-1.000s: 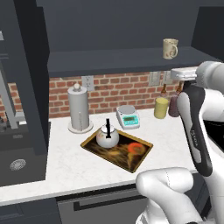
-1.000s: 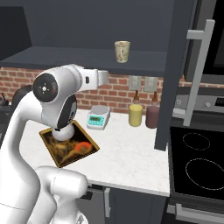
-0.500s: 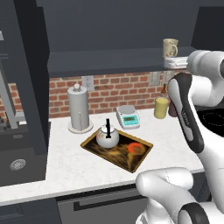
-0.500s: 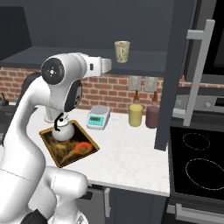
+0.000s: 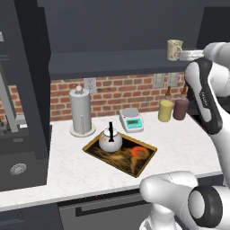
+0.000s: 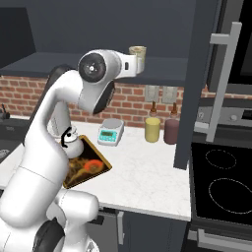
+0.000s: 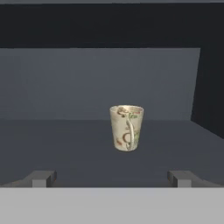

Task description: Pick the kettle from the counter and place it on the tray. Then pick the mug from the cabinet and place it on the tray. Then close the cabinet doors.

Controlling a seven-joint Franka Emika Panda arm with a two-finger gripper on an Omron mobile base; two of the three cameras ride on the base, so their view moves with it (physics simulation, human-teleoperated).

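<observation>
A: Quickly, any readable text? Containers?

B: None legible. Squat white kettle (image 5: 110, 140) sits on the gold-rimmed brown swirl tray (image 5: 144, 160) on the white marble surface (image 5: 76, 168).

A: Mug, fingers?

B: Cream patterned ceramic mug (image 7: 126, 127) stands upright on the dark cabinet shelf (image 7: 78, 144); fingers (image 7: 41, 178) spread wide, empty, short of it.

The white marble counter (image 5: 81, 168) carries the tray (image 5: 148, 158) with the kettle (image 5: 110, 140) standing on its left end, a paper-towel roll (image 5: 81, 110) behind it, a small scale (image 5: 131, 120), and a yellow jar (image 5: 165, 110) just beside a maroon jar (image 5: 181, 108) against the brick wall. Above, the dark cabinet shelf (image 7: 65, 144) bears the mug (image 7: 126, 127), upright.
</observation>
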